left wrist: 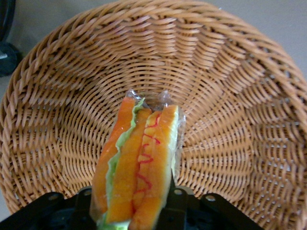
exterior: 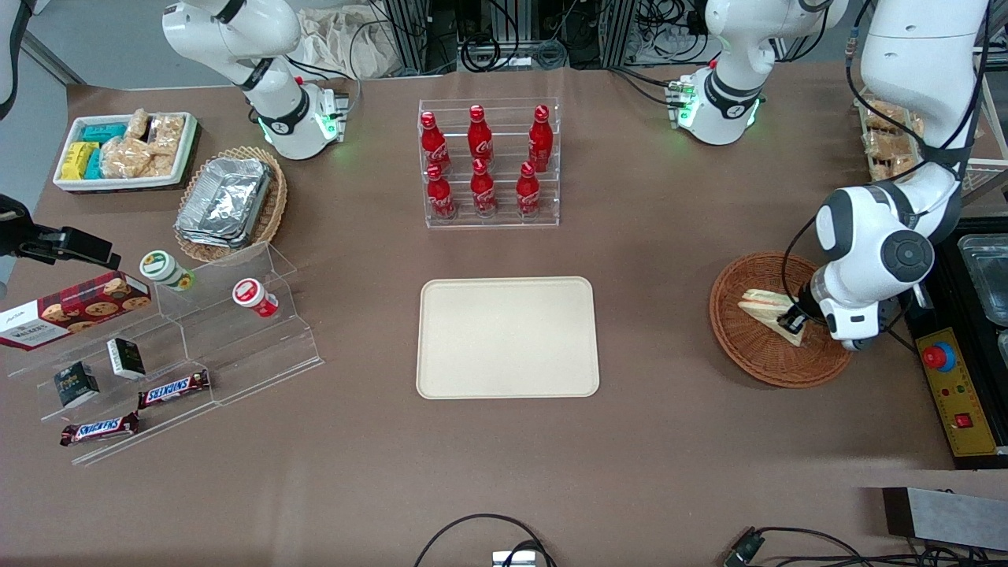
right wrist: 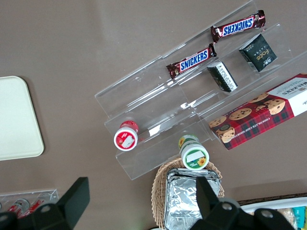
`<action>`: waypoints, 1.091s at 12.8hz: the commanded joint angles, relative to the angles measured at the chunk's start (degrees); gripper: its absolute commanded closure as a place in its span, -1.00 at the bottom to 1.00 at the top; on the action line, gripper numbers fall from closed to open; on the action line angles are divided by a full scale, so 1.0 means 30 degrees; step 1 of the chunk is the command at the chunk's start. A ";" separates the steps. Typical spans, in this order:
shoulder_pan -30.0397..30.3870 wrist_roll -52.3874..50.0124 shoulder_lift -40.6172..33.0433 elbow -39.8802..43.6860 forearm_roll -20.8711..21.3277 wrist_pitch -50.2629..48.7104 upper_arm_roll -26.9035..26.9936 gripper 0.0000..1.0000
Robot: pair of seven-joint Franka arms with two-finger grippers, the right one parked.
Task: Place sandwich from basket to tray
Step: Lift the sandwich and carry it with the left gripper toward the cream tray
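Your left arm's pincer (exterior: 794, 321) is down inside the basket (exterior: 748, 354), at the working arm's end of the tabletop (exterior: 669, 441). In the wrist view the two fingers (left wrist: 176, 206) stand on either side of the sandwich (left wrist: 136, 163) and press its wrapped flanks: clamped on the sandwich.

Sandwich: clear-wrapped wedge, orange filling with green leaf and a red squiggle showing along the cut edge. In the front view it shows as a pale triangle (exterior: 772, 311) lying in the basket, its end nearest the arm under the pincer. You cannot tell from these views whether it is lifted off the weave or resting on it.

Basket: round, reddish-brown wicker, shallow; its wall (left wrist: 230, 72) rises around the sandwich on all visible sides.

Tray (exterior: 508, 337): cream-beige, rectangular, rounded corners, flat on the tabletop at centre, well apart from the basket, nothing on it.

Farther from the front camera than the tray: a clear rack of red bottles (exterior: 488, 161). Toward the parked arm's end: a tan wicker basket with foil containers (exterior: 228, 201), a white bin of snack packets (exterior: 126, 150), and a stepped clear stand (exterior: 181, 346) with two chocolate bars (exterior: 173, 388), two small cups and a biscuit box (exterior: 71, 311).
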 commanded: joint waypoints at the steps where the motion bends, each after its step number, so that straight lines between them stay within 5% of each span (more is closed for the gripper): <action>1: -0.0163 0.0003 -0.0499 0.1705 0.0047 -0.2310 -0.0121 1.00; 4: -0.0339 0.1521 -0.0121 0.7146 -0.0125 -0.9424 -0.1084 1.00; 7: -0.0426 0.1908 0.0201 1.0669 -0.0097 -1.2512 -0.3249 1.00; 10: -0.1096 0.1034 0.1515 1.2112 -0.0185 -1.2786 -0.6936 1.00; 14: -0.4374 0.0619 0.4616 1.3662 0.0136 -1.1415 -0.7563 1.00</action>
